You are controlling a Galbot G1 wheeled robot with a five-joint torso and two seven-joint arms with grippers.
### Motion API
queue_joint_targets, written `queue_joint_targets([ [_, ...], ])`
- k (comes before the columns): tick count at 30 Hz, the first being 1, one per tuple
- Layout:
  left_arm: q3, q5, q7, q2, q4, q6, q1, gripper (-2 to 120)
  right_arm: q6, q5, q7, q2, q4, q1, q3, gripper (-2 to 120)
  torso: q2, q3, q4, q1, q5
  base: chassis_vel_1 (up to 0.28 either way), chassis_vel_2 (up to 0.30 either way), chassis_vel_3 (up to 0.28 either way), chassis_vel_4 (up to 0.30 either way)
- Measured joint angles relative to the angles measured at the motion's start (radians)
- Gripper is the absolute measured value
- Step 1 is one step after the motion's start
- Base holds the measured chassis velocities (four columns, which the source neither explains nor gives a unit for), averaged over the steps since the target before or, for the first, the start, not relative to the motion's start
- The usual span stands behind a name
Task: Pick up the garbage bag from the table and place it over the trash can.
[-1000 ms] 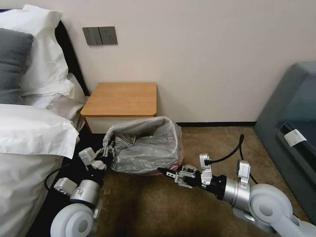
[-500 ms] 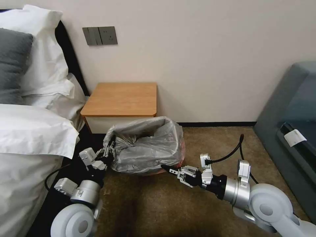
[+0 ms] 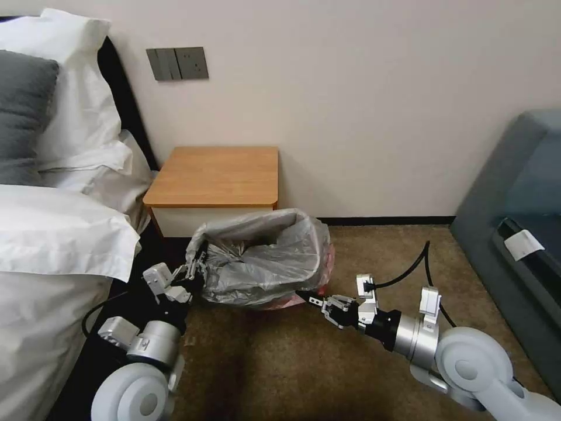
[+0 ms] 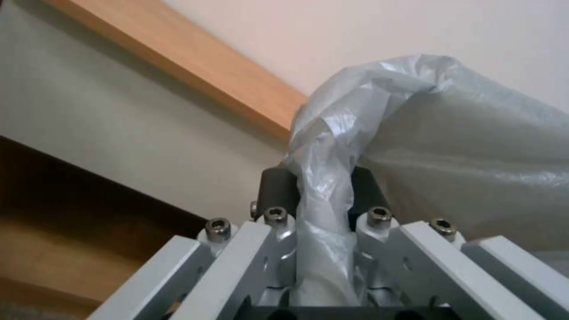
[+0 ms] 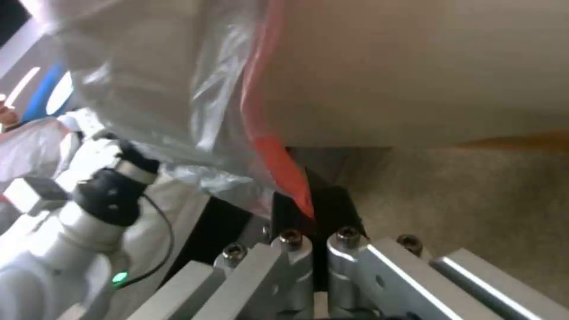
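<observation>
The grey crinkly garbage bag (image 3: pixel 263 260) hangs over the trash can, which stands on the carpet in front of the table (image 3: pixel 216 175). The bag hides nearly all of the can in the head view. My left gripper (image 3: pixel 196 268) is shut on a bunched fold of the bag at its left rim; the left wrist view shows that fold of the bag (image 4: pixel 323 178) clamped in the left gripper (image 4: pixel 320 193). My right gripper (image 3: pixel 305 298) is shut on the bag's pinkish-red edge (image 5: pixel 278 155), low at the front right, beside the cream trash can wall (image 5: pixel 415 75).
A bed with white bedding (image 3: pixel 52 234) lies close on the left. A grey upholstered seat (image 3: pixel 520 222) stands on the right. The wall runs right behind the table. Brown carpet (image 3: pixel 280 362) stretches in front of the can.
My right gripper has shifted rightward and lower with the bag's edge, stretching the bag wider toward the right. The left gripper has barely moved.
</observation>
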State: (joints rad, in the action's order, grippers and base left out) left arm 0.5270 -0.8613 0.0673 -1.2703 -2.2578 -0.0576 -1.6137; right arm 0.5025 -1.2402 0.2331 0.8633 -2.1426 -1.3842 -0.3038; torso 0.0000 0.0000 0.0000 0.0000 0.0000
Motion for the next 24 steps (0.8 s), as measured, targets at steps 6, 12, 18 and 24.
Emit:
queue_joint_targets([
  [6, 0.0, 0.0, 0.0, -0.001, -0.011, -0.004, -0.009, 7, -0.004, 0.013, -0.01, 0.015, 0.033, 0.01, 0.003, 0, 0.0, 0.0, 0.0, 0.0, 0.0, 0.0, 0.0, 0.0, 0.0],
  [12, -0.003, 0.002, 0.003, -0.002, -0.013, -0.01, -0.01, 7, -0.005, 0.034, -0.012, 0.024, 0.035, 0.006, -0.005, 0, 0.0, 0.0, 0.0, 0.0, 0.0, 0.0, 0.0, 0.0, 0.0],
  [18, -0.004, 0.022, 0.029, -0.002, -0.003, -0.02, -0.006, 7, -0.022, 0.108, 0.038, 0.003, 0.008, -0.032, -0.022, 12, 0.0, 0.0, 0.0, 0.0, -0.0001, 0.0, 0.0, 0.0, 0.0],
  [24, 0.002, 0.026, 0.07, 0.003, 0.01, -0.032, 0.011, 7, -0.045, 0.181, 0.099, -0.025, -0.005, -0.064, -0.035, 36, 0.0, 0.0, 0.0, 0.0, 0.0, 0.0, 0.0, 0.0, 0.0],
])
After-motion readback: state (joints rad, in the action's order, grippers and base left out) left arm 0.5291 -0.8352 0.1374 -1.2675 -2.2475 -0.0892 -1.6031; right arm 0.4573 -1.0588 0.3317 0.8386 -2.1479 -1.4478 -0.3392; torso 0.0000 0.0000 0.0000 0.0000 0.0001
